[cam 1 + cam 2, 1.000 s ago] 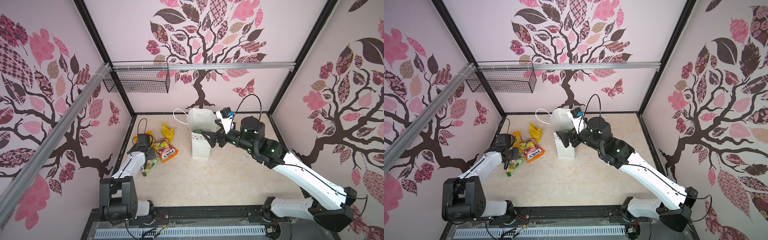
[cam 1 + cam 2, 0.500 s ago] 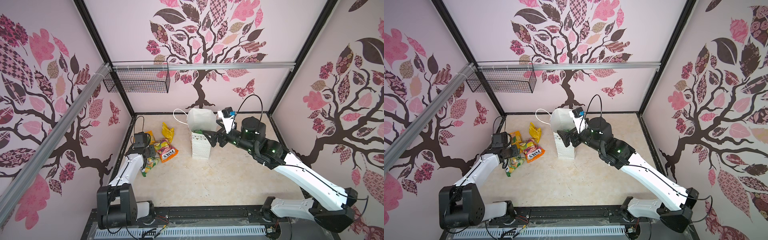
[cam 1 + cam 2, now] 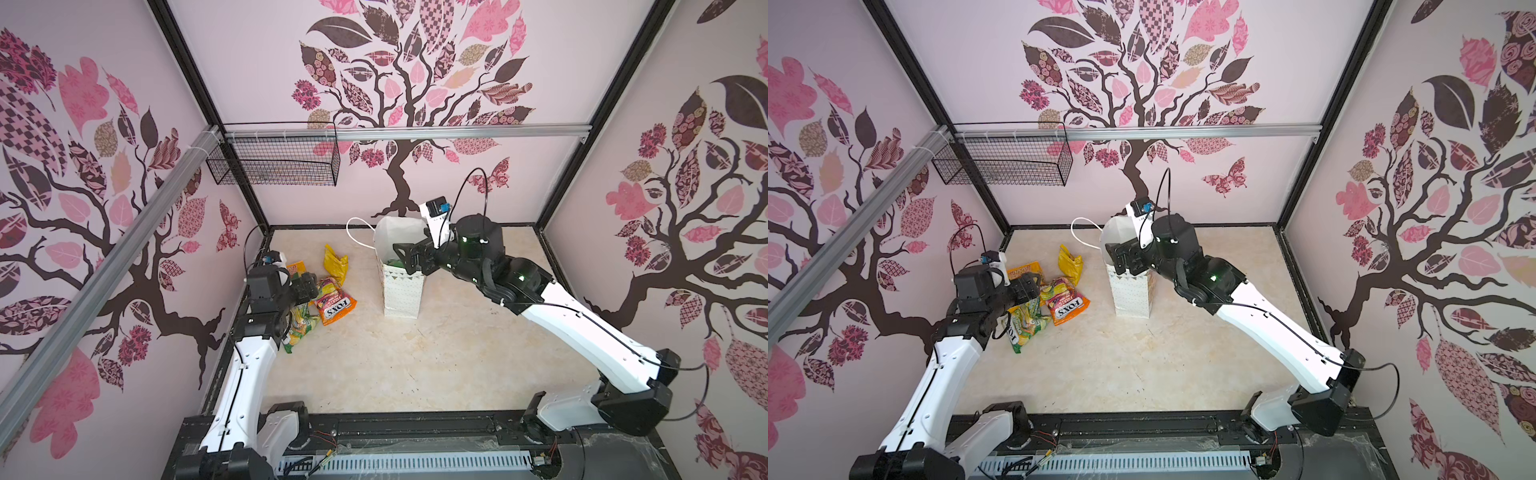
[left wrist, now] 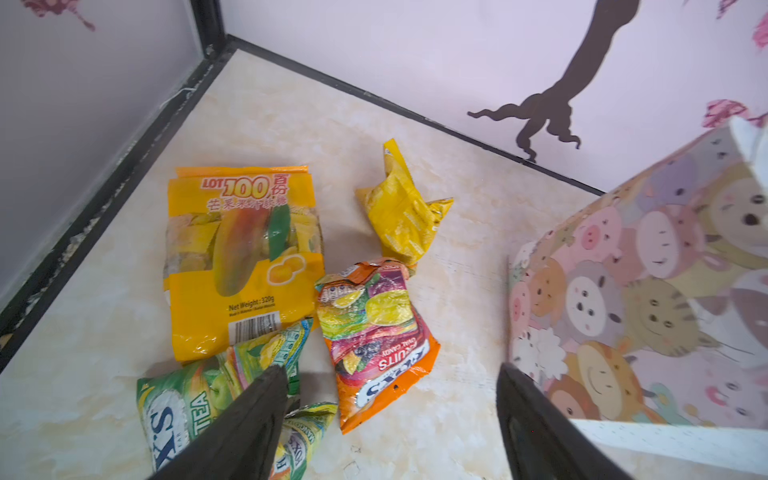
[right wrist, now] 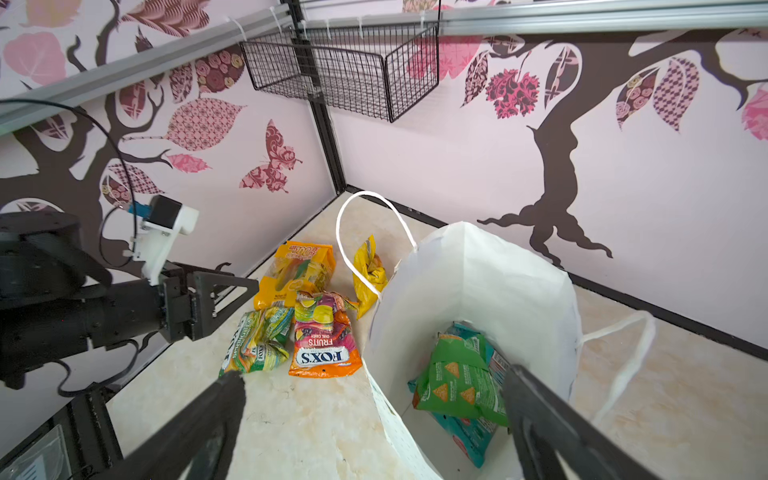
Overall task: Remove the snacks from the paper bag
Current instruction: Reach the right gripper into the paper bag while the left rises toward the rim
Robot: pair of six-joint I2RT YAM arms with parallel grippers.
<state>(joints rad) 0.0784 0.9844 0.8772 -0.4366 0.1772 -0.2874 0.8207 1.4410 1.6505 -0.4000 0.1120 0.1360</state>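
Green packet (image 5: 453,386) (in paper bag (image 5: 498,282)) lies below right gripper (image 5: 372,374), fingers (image 5: 552,428) spread, empty.

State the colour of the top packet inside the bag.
The packet is green with orange triangles; best in the right wrist view.

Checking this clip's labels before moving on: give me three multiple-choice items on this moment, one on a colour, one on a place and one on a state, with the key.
1. What colour is the topmost crinkly foil packet inside the tall white paper bag? A red; B green; C purple.
2. Where does the orange FOX'S foil packet lie? A in the bag; B under the bag; C on the beige table, beside the bag.
3. How is the left gripper? A open; B shut on a packet; C shut on the bag's handle.
Key: 1 B, green shows in the right wrist view; 2 C, it lies flat outside the bag; 3 A, its jaws stand wide apart.
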